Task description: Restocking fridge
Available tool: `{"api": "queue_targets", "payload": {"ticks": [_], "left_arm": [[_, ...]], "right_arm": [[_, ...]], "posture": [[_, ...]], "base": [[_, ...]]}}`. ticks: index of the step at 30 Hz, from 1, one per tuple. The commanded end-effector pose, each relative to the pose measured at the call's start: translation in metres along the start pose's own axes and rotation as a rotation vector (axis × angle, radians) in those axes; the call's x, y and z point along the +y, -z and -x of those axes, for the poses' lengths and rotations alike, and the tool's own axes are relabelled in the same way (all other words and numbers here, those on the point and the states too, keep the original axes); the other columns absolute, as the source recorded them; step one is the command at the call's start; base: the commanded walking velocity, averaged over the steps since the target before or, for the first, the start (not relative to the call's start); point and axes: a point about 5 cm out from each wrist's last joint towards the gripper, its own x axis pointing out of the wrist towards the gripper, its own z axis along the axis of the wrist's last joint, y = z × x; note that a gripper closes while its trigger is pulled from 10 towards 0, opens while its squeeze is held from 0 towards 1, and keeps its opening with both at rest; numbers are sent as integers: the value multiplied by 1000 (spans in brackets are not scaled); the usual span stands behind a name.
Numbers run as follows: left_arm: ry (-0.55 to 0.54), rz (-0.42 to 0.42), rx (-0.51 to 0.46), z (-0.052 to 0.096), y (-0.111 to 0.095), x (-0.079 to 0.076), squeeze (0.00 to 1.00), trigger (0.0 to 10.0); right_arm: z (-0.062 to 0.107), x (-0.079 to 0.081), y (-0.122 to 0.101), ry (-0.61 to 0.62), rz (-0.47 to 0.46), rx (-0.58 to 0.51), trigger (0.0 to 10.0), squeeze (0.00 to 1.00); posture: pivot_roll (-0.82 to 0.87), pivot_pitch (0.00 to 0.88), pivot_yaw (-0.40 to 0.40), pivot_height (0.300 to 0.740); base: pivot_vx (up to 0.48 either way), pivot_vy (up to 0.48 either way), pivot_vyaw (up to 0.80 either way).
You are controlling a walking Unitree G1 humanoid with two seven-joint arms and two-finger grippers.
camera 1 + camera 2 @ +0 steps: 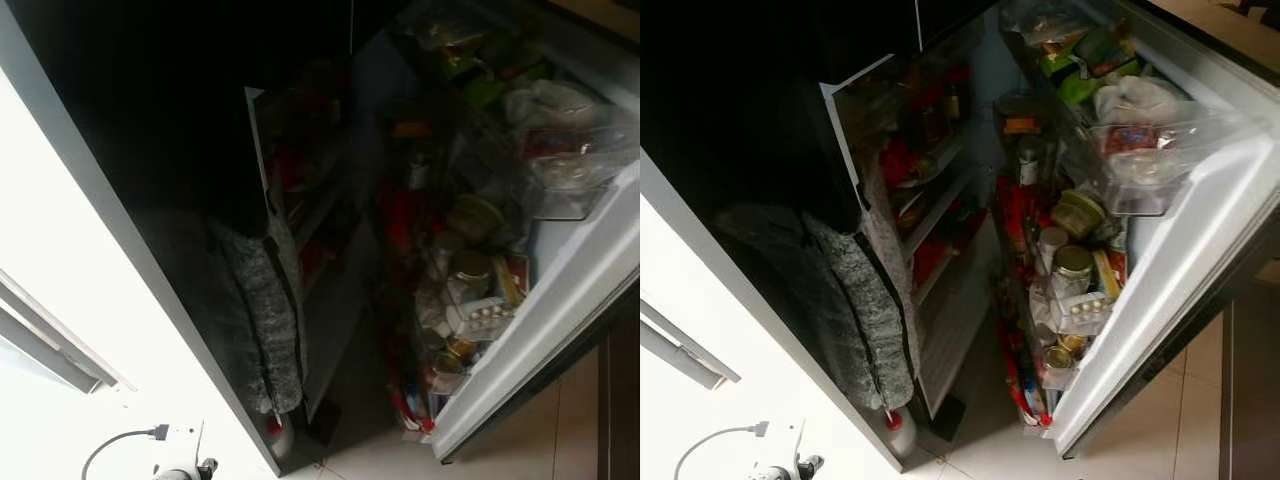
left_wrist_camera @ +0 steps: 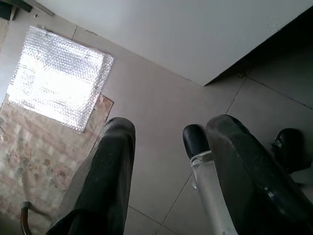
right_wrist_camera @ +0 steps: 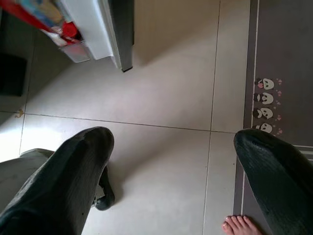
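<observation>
The fridge stands open, and its door swings out to the right. The door racks are packed with jars, an egg box, bags and packets. Dim inner shelves hold red and dark items. My left gripper hangs open over the floor tiles. A metal leg with a black end shows beside one finger; I cannot tell whether it touches. My right gripper is open and empty above pale tiles near the door's lower corner.
Something grey that looks knitted hangs by the fridge on its left side. A red-capped bottle stands on the floor at the fridge base. Bare toes and a dark mat with panda faces lie by my right gripper. A silver bubble sheet lies on the floor.
</observation>
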Motion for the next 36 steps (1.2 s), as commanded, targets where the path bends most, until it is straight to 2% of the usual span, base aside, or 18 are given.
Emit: {"api": "queue_targets", "payload": {"ticks": [1,19,33,36], "left_arm": [[-2,-7,21,1,5,2,0,10000],[-6,-1,24,1,6,2,0,10000],[-7,-2,20,1,5,2,0,10000],[-8,-1,20,1,5,3,0,10000]], "right_arm": [[1,-1,5,-3,8,16,10000,0],[1,-1,2,-3,15,-19,10000,0],[4,-6,3,111,-123,-59,10000,0],[-5,15,-61,191,-145,-292,10000,0]], "posture": [[-230,28,47,740],[-232,21,45,740],[-228,22,48,740],[-228,22,48,740]], "base": [[0,-266,0],[0,-29,0],[0,0,0],[0,0,0]]}}
